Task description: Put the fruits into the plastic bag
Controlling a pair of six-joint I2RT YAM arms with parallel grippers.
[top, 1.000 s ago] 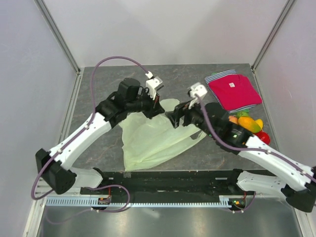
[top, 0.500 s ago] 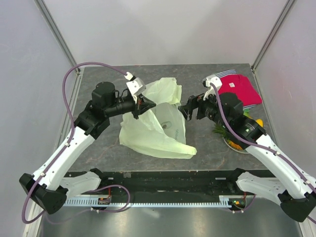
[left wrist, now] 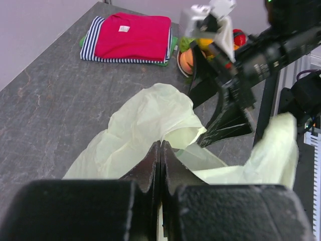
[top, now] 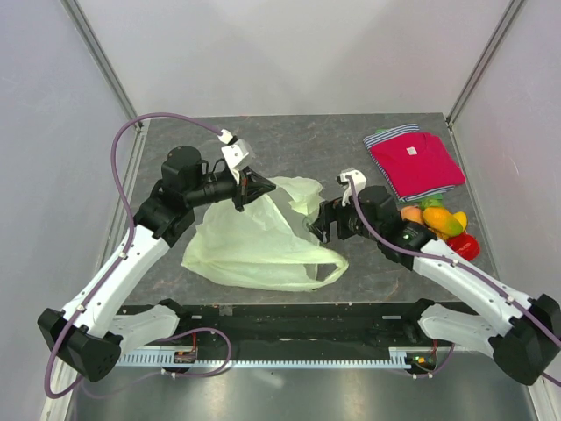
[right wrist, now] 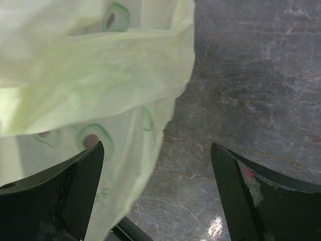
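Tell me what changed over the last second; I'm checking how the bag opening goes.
The left gripper, shut on the plastic bag, has dragged it leftward and spread it wider. The right gripper has dropped much lower, jaws open at the bag's right edge. The red shirt and fruits are unmoved.

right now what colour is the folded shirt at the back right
The folded shirt is red; the left wrist view shows it best.

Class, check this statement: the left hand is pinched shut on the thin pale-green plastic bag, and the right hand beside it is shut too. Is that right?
Not quite. The left hand is pinched shut on the thin pale-green plastic bag, but the right hand beside it is wide open, as the right wrist view shows.
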